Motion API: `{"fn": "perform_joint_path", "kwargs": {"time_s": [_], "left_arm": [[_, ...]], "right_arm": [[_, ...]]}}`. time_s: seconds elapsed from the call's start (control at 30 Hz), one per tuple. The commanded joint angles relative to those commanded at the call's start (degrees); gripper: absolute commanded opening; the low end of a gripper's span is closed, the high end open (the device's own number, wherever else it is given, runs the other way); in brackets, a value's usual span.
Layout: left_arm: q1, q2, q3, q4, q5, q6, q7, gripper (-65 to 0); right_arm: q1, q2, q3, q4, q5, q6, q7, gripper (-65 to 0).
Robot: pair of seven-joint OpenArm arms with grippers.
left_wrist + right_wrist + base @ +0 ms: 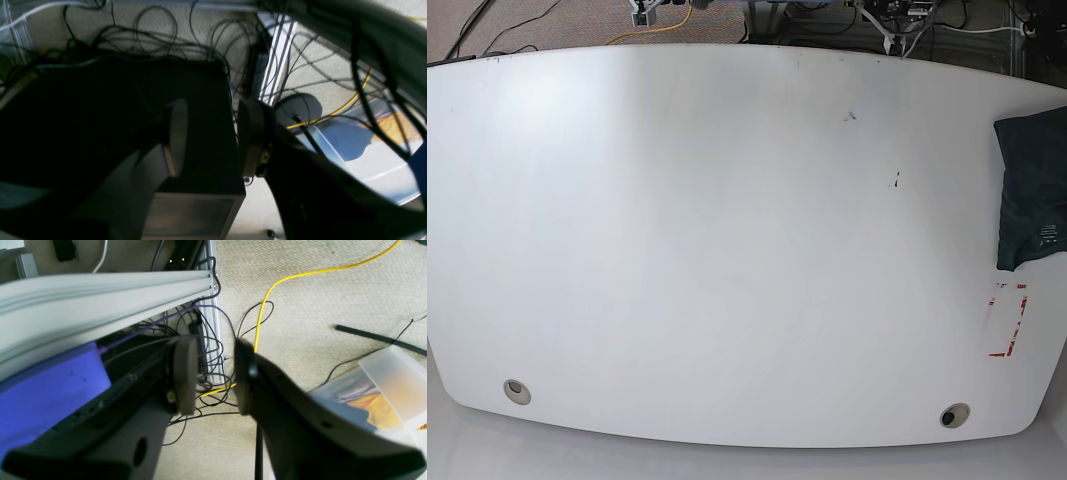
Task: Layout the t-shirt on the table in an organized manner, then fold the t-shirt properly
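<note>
T-shirt (pixel 1034 188) on table (pixel 727 230) in base view only; both tools (pixel 210 136) (pixel 210 375) spread, floorward.

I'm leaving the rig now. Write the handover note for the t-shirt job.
Left gripper: open, empty, off the table over floor cables.
Right gripper: open, empty, also over the floor.
T-shirt: at the table's far right edge in the base view, partly out of frame, apparently folded into a compact shape with its neck label showing.
Done: seemingly the fold.
Left: check the fold's neatness; the base view cuts it off.
</note>
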Motion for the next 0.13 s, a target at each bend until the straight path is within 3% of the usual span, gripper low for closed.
{"fn": "perform_joint_path", "kwargs": {"time_s": [0.13], "left_arm": [[0.00, 0.00, 0.00, 0.09, 0.00, 0.00, 0.00, -41.7]], "right_arm": [[0.09, 0.00, 0.00, 0.35, 0.00, 0.00, -2.73, -46.5]]}}
